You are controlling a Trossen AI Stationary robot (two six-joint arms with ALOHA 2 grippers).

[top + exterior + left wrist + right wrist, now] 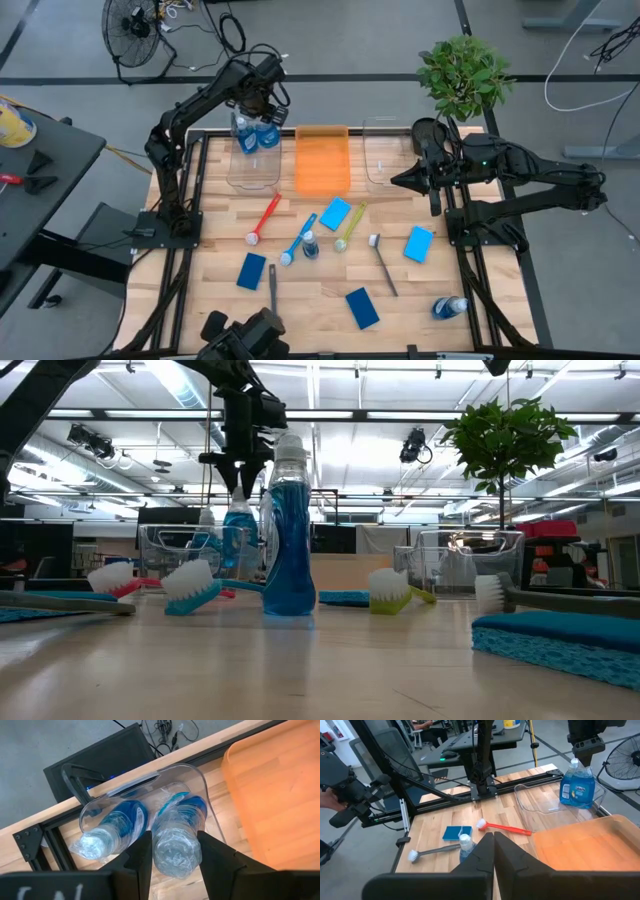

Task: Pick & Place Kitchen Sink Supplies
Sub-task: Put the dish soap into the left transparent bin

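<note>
Your left gripper (172, 851) is clamped on the neck of a small clear bottle with blue contents (176, 837), holding it inside the clear rectangular bin (254, 160) at the far left of the wooden surface (318, 296), just beside a second matching bottle (111, 829) already there. You are at the placing step: next, let the fingers part and lift straight up. Your right gripper (493, 851) waits closed and empty near the other clear bin (385, 150). Sponges, brushes and two more bottles remain out.
</note>
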